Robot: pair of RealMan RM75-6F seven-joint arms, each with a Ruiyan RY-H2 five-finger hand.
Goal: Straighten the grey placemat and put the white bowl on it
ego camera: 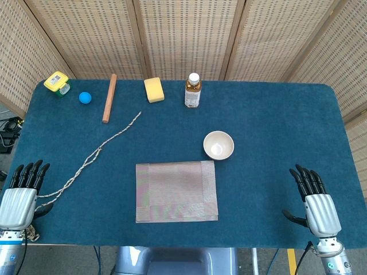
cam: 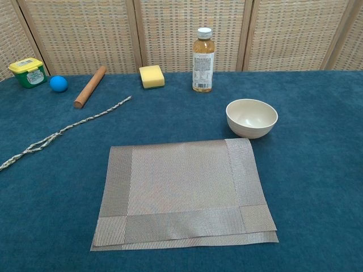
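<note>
The grey woven placemat (cam: 184, 192) is lying flat on the blue table cloth (ego camera: 275, 114), folded in half. The white round bowl (cam: 252, 117) is standing just beyond the placemat's far right corner, not on it. The left hand (ego camera: 20, 195) is hovering well left of the placemat, the right hand (ego camera: 315, 200) well right; both are keeping their fingers straight, close together, and are holding nothing.

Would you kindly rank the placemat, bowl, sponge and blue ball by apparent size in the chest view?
Largest to smallest in the chest view:
1. Placemat, by far.
2. Bowl.
3. Sponge.
4. Blue ball.
The sponge and ball sit further from the camera, so they look a little smaller than they are, but the order seems safe.
</note>
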